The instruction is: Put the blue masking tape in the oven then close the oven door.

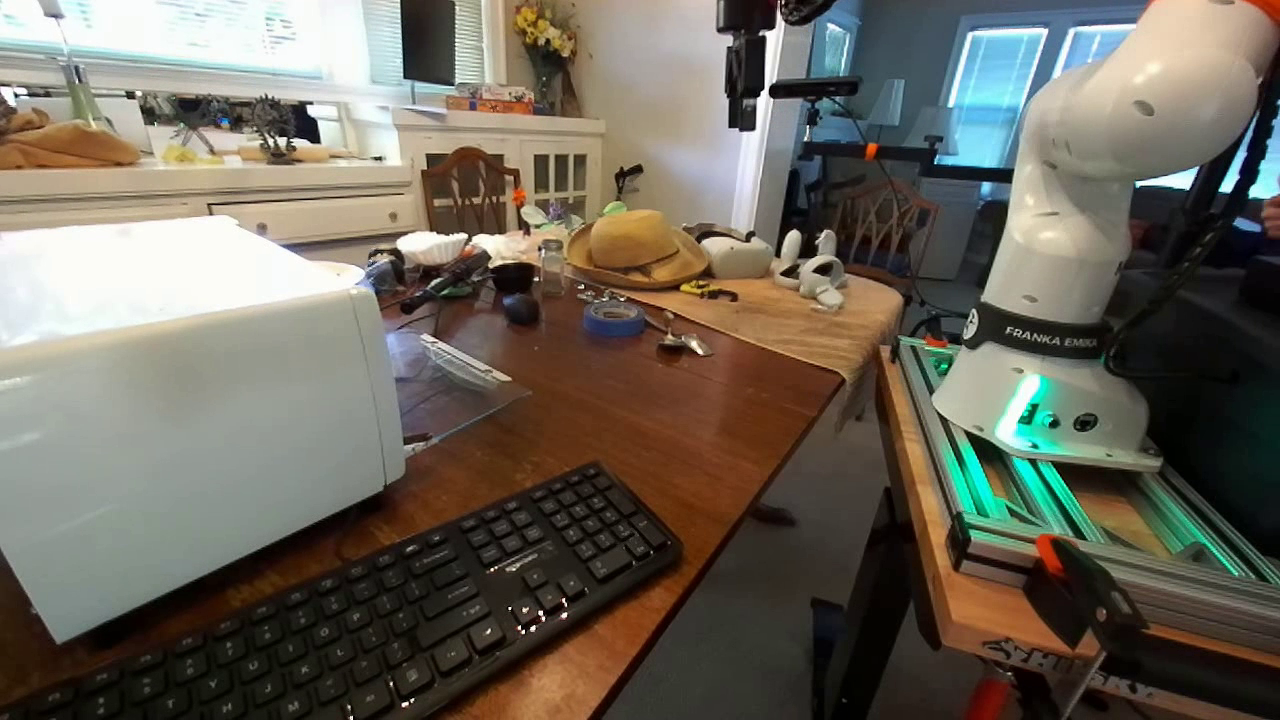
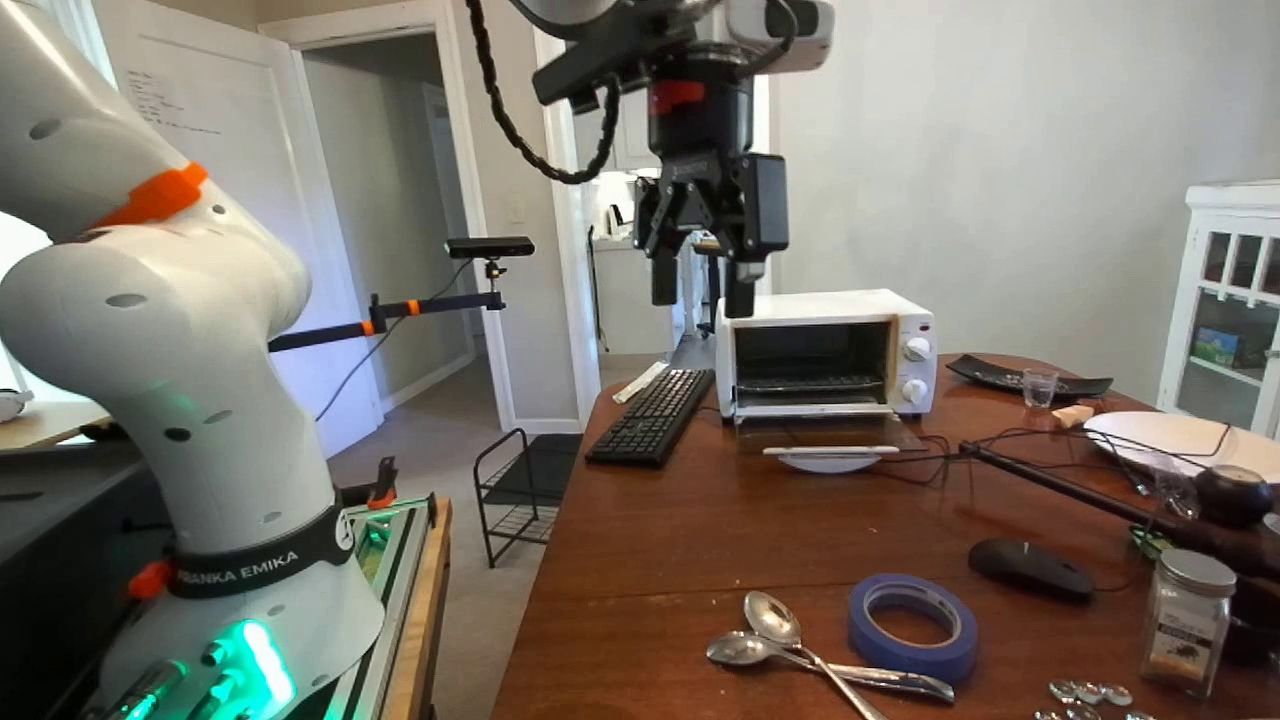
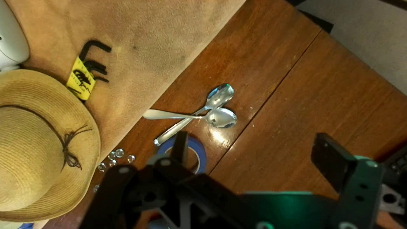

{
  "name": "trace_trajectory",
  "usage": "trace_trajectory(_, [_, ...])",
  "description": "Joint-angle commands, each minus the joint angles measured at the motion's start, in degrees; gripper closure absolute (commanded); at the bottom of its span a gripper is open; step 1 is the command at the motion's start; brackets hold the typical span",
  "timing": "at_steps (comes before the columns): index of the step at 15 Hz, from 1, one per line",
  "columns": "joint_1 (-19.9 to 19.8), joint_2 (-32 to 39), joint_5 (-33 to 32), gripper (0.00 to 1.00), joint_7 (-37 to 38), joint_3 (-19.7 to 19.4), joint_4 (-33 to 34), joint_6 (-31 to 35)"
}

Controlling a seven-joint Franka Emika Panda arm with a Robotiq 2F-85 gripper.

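Gripper (image 2: pixel 702 288) hangs above the table (image 2: pixel 650 560), fingers spread, empty; the blue tape (image 2: pixel 918 656) lies flat beside 2 spoons (image 2: pixel 772 618). Best straddle its rim, 1 finger inside, clear of the spoons.

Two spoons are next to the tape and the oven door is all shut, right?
The oven door isn't shut: it is open, folded down, in both exterior views. The two spoons are next to the tape, as you said.
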Motion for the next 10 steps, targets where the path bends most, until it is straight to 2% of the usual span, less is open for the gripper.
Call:
trace_trajectory(1, [2.04,14.25,4.93,0.0,-1.27,-1.88,6.93,3.54])
trace_trajectory(4, [2.66,24.8,6.28,0.0,0.02,-1.47,13.42,2.4])
trace_trajectory(5, [0.21,28.44,7.81,0.0,-1.12,1.07,16.35,0.63])
trace_trajectory(6, [-0.23,31.52,8.94,0.0,-1.75,1.68,18.95,-1.02])
trace_trajectory(7, [-1.21,24.19,6.57,0.0,-0.48,2.53,12.26,2.72])
trace_trajectory(10, [-1.81,30.91,7.34,0.0,-0.27,3.74,17.23,1.56])
